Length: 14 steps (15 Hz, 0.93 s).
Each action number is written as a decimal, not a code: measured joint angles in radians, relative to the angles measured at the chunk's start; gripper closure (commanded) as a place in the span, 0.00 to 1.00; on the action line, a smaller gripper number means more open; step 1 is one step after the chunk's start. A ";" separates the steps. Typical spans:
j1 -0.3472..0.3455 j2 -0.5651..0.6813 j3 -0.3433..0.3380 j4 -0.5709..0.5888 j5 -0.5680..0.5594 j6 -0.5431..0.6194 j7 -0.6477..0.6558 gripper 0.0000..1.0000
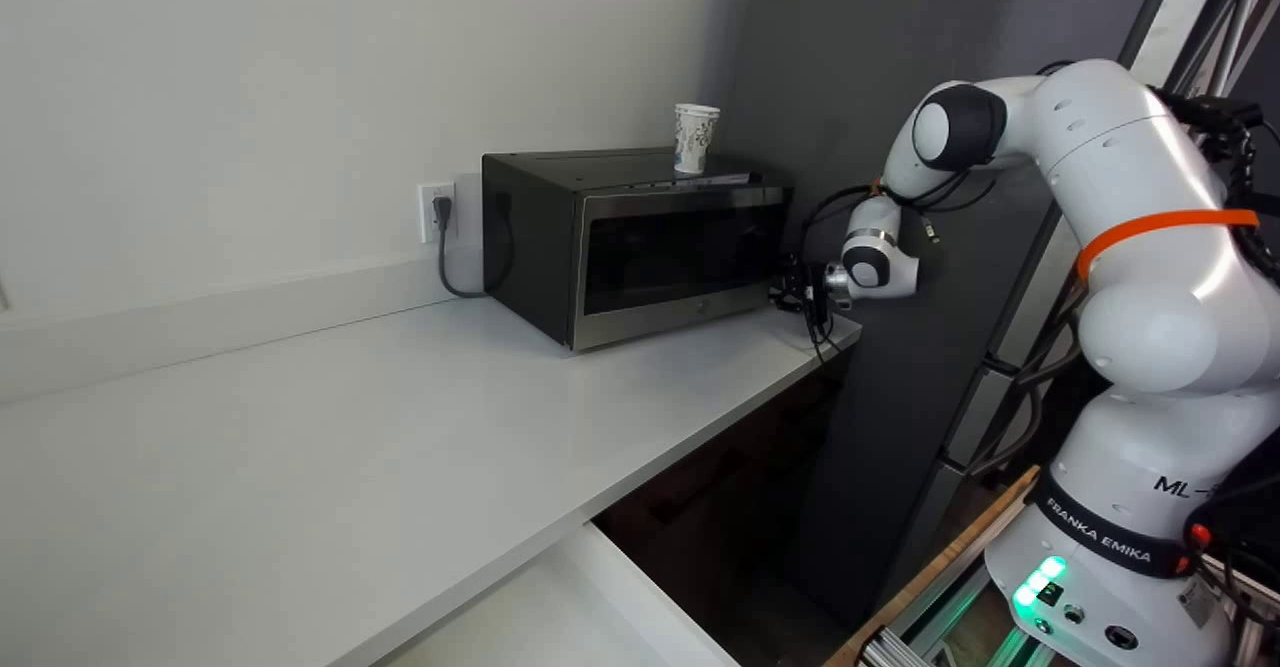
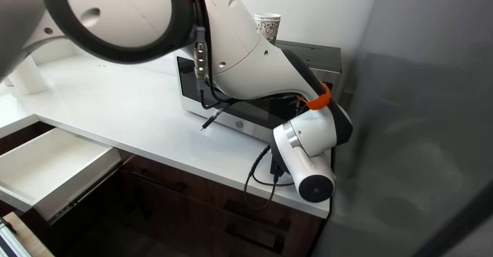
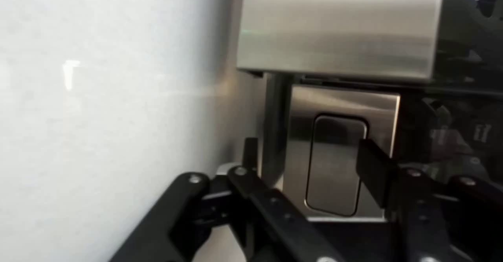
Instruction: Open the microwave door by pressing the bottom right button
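The dark microwave (image 1: pixel 530 247) sits on the counter with its front facing the arm. Its door (image 1: pixel 690 257) has a black window; in the wrist view the door's steel strip (image 3: pixel 338 34) stands forward of the button panel, with a dark gap along its edge. The bottom right button (image 3: pixel 334 167) is a rounded steel rectangle. My gripper (image 3: pixel 309 158) is open in front of it, nothing between its fingers. One black fingertip (image 3: pixel 371 167) overlaps the button's edge; contact cannot be told. An exterior view shows the gripper (image 1: pixel 785 292) at the oven's lower right corner.
Patterned paper cups (image 1: pixel 695 137) stand stacked on the microwave. The white counter (image 1: pixel 300 497) runs close beside the gripper. A tall grey panel (image 2: pixel 416 133) rises just past the counter's end. A white drawer (image 2: pixel 57 157) is pulled out below, and a cord (image 1: pixel 443 257) runs to the wall outlet.
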 measured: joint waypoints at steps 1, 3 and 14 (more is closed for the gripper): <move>0.005 -0.036 -0.006 -0.052 0.002 0.021 0.000 0.00; 0.020 -0.108 -0.021 -0.157 0.012 0.071 -0.003 0.00; 0.208 -0.515 -0.112 -0.693 0.049 0.605 -0.062 0.00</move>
